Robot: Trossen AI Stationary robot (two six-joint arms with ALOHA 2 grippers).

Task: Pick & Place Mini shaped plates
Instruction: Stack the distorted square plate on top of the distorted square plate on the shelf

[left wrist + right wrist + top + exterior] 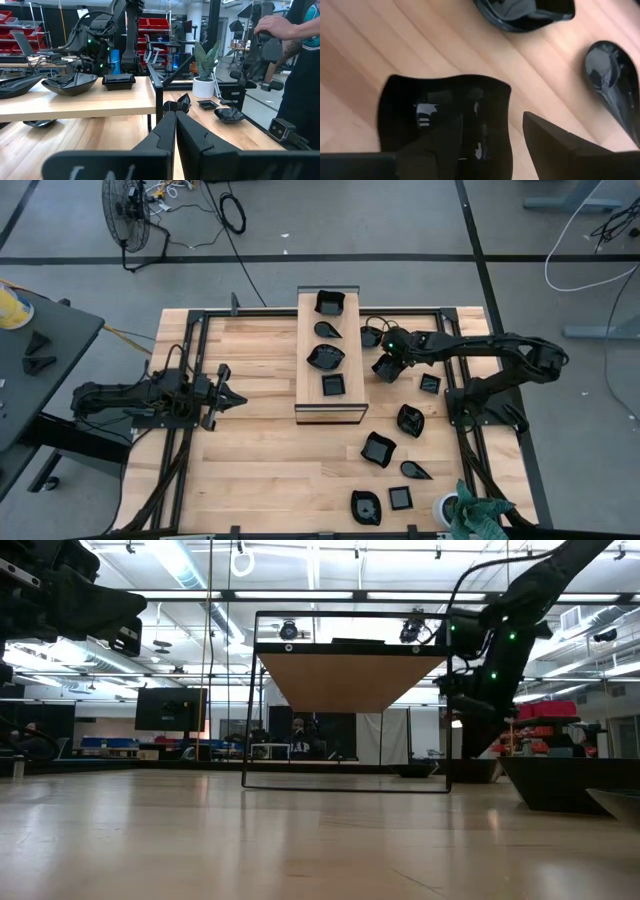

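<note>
The right hand (pixel 388 367) sits at about two o'clock from the desk's middle, just off the three o'clock edge of the long wooden board (pixel 303 365), low over a wavy-edged square plate (pixel 445 117). Its fingers stand open and straddle one rim of that plate, one finger inside the bowl and the other outside on the wood, with nothing gripped yet. Four plates already rest on the board, the nearest a small square one (pixel 333 385); the rest lie scattered on the desk (pixel 250 470) from three to five o'clock, and one plate (pixel 371 336) lies close at ten o'clock of the hand. The glossy, sloped rim looks slippery, so a pinch that closes too shallow would probably let the plate squirt out or tip. The outer finger could also scrape the desk and push the plate away before it closes. A teardrop plate (pixel 612 82) and another dark plate (pixel 525 12) lie near in the right wrist view, and a swing during the lift could knock them. The board stands raised on a frame, so a low carry might strike its edge. The left hand (pixel 222 396) waits at nine o'clock with its fingers closed on nothing.
</note>
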